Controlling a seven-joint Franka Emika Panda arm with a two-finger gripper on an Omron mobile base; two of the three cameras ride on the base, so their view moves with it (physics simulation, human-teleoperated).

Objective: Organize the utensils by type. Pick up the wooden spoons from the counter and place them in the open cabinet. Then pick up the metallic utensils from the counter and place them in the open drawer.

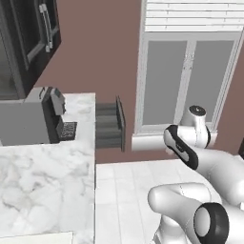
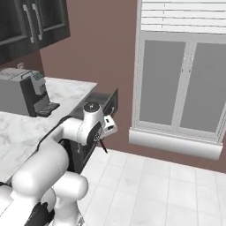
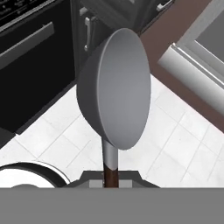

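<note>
grey coffee machine (image 1: 28,116) beside black cabinets (image 2: 39,20).

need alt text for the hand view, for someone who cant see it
A grey metal utensil with a big oval head and a dark reddish handle rises from between the fingers, held above white floor tiles. Black cabinet fronts stand at left, a white window sill at right.

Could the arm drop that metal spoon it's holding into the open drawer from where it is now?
Not yet. The gripper holds the metal spoon well short of the open drawer, and only bare floor lies between them. It still has to lift the spoon above the drawer's front.
</note>
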